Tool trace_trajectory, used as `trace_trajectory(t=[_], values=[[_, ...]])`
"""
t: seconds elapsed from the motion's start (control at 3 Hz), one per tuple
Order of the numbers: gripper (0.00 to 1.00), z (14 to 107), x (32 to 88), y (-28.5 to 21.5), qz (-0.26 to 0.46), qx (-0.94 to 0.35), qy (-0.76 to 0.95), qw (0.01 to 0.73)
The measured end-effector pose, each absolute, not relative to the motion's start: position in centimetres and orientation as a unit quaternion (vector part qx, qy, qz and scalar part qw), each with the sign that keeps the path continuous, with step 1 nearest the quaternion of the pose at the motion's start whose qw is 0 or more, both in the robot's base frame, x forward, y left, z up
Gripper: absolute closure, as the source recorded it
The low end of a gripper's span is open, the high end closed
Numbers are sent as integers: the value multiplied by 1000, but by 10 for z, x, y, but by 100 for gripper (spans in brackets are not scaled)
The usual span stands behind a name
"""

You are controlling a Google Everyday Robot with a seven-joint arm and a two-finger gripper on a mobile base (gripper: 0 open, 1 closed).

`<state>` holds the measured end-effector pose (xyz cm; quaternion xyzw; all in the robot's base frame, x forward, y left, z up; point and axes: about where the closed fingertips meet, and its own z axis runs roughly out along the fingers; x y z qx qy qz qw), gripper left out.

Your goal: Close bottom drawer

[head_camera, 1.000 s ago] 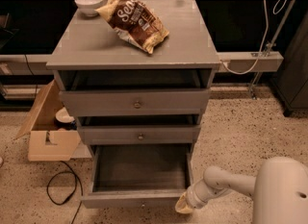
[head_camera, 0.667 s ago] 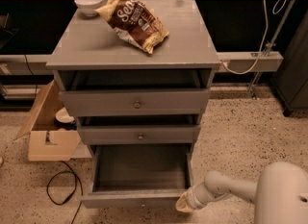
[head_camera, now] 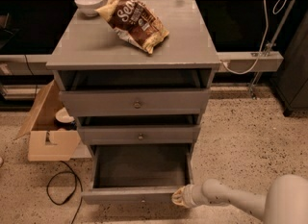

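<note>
Down at the foot of the grey desk (head_camera: pixel 192 40), seen from the single camera view, the bottom drawer (head_camera: pixel 130 195) stands pulled well out. Its bare inside shows, and its low front panel reaches forward over the speckled floor (head_camera: pixel 240 141). The gripper (head_camera: pixel 179 196) sits at the right end of that front panel, touching or just beside the corner. Whether it is open or closed cannot be told from this view. The pale arm (head_camera: pixel 226 196) runs from it to the right, low over the floor, to the robot's rounded body (head_camera: pixel 288 201) in the bottom right corner.

Above the bottom drawer, the middle drawer (head_camera: pixel 139 135) and the taller top drawer (head_camera: pixel 137 104) each carry a round centre knob. A dark gap shows above each front.

On the desk top a brown and yellow chip bag (head_camera: pixel 134 22) lies tilted near the back. A small white bowl (head_camera: pixel 89 3) stands just beside it at the back left corner.

Left of the desk an open cardboard box (head_camera: pixel 48 136) rests on the floor, with a black cable (head_camera: pixel 62 189) looped in front of it. To the right a white cable (head_camera: pixel 250 59) hangs from a rail.
</note>
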<state>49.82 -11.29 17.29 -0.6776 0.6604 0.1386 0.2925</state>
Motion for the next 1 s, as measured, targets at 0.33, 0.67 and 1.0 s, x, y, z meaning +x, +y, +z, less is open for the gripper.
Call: trace_trajectory(t=[0.33, 0.67, 1.0], values=[[100, 175, 518, -111, 116, -674, 651, 330], [100, 178, 536, -106, 110, -666, 645, 358], [100, 179, 575, -94, 117, -656, 634, 391]])
